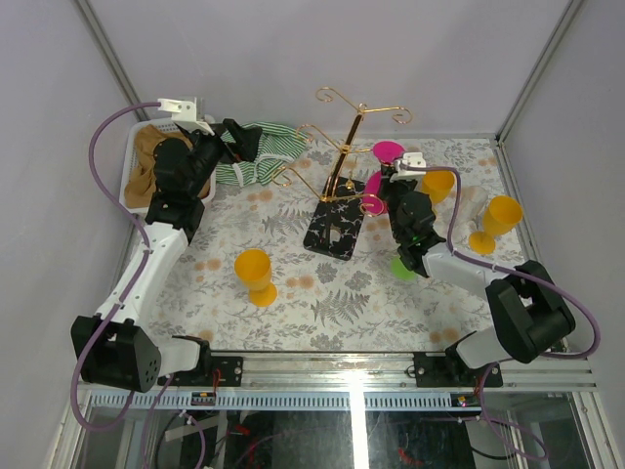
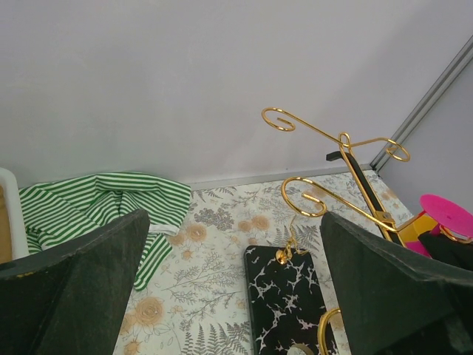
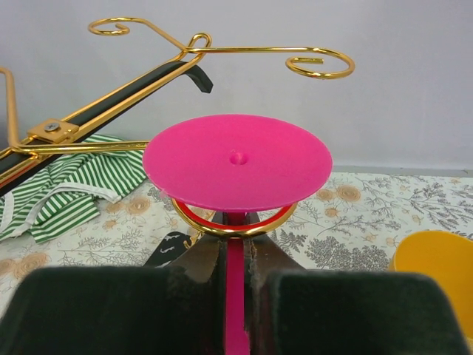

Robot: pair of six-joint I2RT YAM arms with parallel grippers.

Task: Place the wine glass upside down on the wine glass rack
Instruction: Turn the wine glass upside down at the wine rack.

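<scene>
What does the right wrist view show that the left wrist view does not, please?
Only the right wrist view: the right end effector shut on the stem of the upside-down pink glass, a hook of the gold rack curling around that stem under the foot, and a yellow glass. Only the left wrist view: the left end effector, wide open and empty, and a white basket corner. Both: the rack, the green-striped cloth, the pink glass's foot and the flowered table cover.
</scene>
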